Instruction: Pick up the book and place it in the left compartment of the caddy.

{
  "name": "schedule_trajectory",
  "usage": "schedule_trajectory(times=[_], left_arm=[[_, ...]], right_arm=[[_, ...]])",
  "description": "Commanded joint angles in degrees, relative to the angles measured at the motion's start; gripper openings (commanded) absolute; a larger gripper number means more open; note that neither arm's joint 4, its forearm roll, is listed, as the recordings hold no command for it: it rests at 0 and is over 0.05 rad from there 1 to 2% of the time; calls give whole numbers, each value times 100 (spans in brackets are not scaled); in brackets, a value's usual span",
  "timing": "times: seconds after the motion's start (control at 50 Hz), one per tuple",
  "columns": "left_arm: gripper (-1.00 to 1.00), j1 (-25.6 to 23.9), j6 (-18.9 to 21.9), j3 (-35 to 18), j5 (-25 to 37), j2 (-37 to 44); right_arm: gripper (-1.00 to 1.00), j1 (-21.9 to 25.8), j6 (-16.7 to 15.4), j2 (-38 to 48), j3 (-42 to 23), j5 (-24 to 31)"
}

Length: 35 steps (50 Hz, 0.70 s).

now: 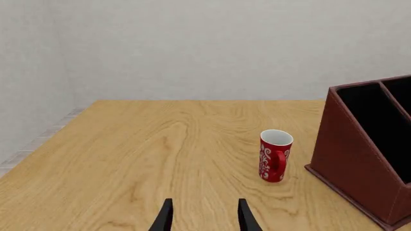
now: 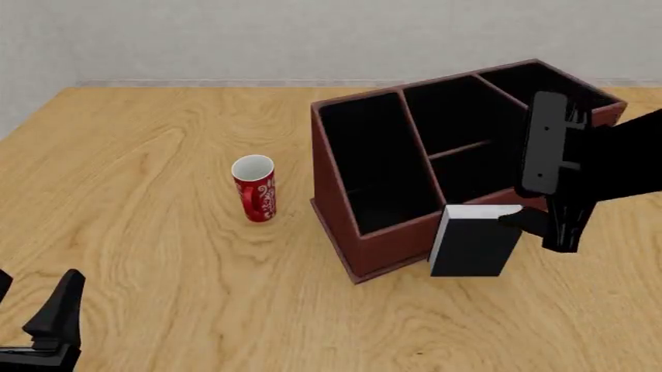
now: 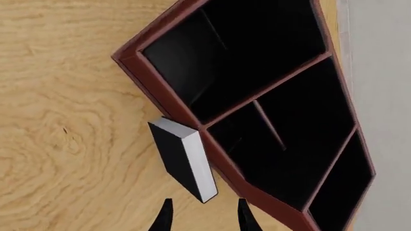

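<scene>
Resting on a wooden surface point(image 2: 155, 256): a reddish-brown caddy point(image 2: 342, 240) with black lining, left compartment point(image 2: 373, 167) longest. Standing upright at the caddy's near front wall, beside the right end effector point(image 2: 538, 225): a thin black book point(image 2: 474, 244) with white page edges; contact with the wall or the fingers not clear. Grip on the book cannot tell. Left of the caddy, well apart: a red mug point(image 2: 254, 188). Left end effector point(image 1: 203, 219) open, holding nothing.
</scene>
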Motion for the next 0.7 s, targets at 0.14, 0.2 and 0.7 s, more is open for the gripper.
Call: schedule_trajectory(times=[0.14, 0.2, 0.7], left_arm=[[100, 0, 0, 0, 0, 0], [100, 0, 0, 0, 0, 0], [100, 0, 0, 0, 0, 0]], right_arm=[[100, -33, -222, 610, -32, -235], [100, -75, -281, 656, 8, -271], [100, -16, -205, 1080, 115, -546]])
